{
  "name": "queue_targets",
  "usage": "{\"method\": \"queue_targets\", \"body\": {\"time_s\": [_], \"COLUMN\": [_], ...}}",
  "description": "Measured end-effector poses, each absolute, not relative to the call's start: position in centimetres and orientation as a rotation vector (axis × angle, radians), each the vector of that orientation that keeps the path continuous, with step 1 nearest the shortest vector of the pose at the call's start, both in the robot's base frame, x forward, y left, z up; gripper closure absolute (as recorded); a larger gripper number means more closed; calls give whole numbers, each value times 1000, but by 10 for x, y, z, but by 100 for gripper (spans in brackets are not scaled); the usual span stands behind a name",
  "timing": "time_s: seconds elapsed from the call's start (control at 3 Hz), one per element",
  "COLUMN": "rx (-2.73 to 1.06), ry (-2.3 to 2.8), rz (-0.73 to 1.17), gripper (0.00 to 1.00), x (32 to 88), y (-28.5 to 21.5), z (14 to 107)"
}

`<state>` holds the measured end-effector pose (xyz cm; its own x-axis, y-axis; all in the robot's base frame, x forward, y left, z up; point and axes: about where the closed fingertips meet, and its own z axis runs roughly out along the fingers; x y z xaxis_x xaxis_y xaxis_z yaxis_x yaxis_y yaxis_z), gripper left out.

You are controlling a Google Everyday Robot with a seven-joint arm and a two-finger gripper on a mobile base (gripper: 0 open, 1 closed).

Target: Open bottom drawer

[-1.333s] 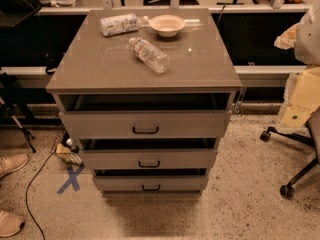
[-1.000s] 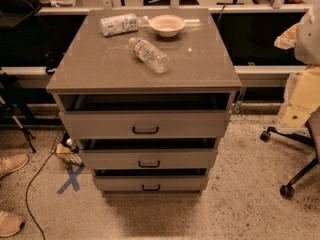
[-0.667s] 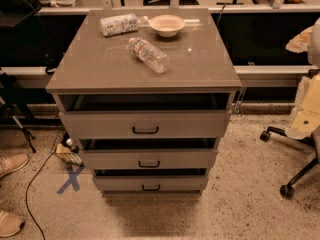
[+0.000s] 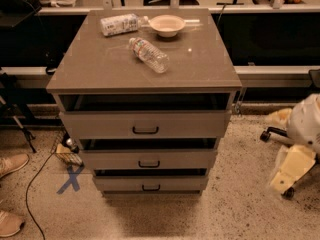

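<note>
The grey-taupe cabinet (image 4: pixel 145 69) has three drawer fronts stacked below its top. The bottom drawer (image 4: pixel 115 184) is the shallowest front, near the floor, with a small black bar handle (image 4: pixel 151 187) at its centre. It sits about flush with the drawers above, with a dark gap over it. My gripper (image 4: pixel 289 170), cream-coloured, hangs low at the right edge of the view, just above the floor. It is well to the right of the cabinet and apart from the bottom drawer, with the white arm (image 4: pixel 306 124) above it.
A plastic water bottle (image 4: pixel 148 54), a second plastic bottle and a bowl (image 4: pixel 166 25) lie on the cabinet top. A chair's wheeled base (image 4: pixel 272 134) is by my arm. A blue tape X (image 4: pixel 70 179), a cable and someone's shoes (image 4: pixel 12 164) are at the left.
My arm has dropped from the upper right edge down to floor level at the right. The cabinet, its drawers and the things on top have not moved.
</note>
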<state>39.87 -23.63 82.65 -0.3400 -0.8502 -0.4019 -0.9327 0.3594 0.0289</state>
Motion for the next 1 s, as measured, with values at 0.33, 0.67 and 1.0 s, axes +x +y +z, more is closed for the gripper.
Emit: {"method": "queue_targets", "body": {"time_s": [0.33,0.67,1.0], "rx": [-1510,-1494,-1495], "ry": [2265,2261,2261], "rz": [670,745,744], "gripper": [0,0,0], "x": [385,384,384], "y": [-209,-203,-203], "z": [745,727,727]}}
